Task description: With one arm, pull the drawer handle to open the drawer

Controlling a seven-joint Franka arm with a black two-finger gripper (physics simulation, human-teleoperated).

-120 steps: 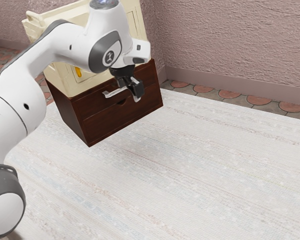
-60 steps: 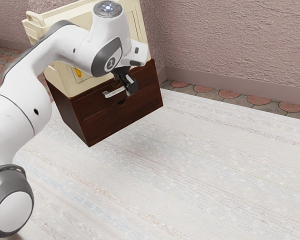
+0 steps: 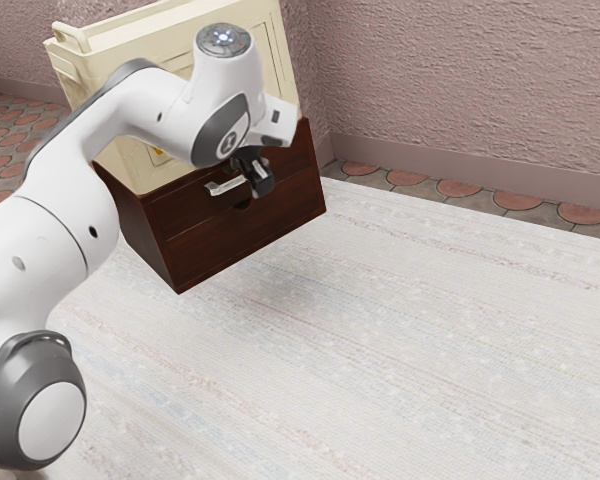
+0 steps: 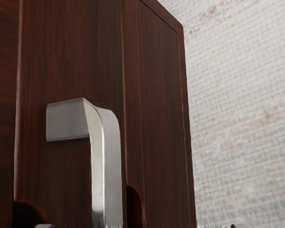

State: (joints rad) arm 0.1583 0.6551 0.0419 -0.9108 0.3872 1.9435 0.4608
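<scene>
So my claw (image 3: 258, 184) is spread wide with nothing gripped, just off the drawer (image 3: 193, 210) front, and the handle (image 3: 228, 187) runs lengthwise along that front toward the gap between my fingers, so I'd probably wanna close across it.

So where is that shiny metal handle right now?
In the exterior view, the handle is on the front of the dark wooden upper drawer, just to the exterior view's left of the black pincer.
</scene>
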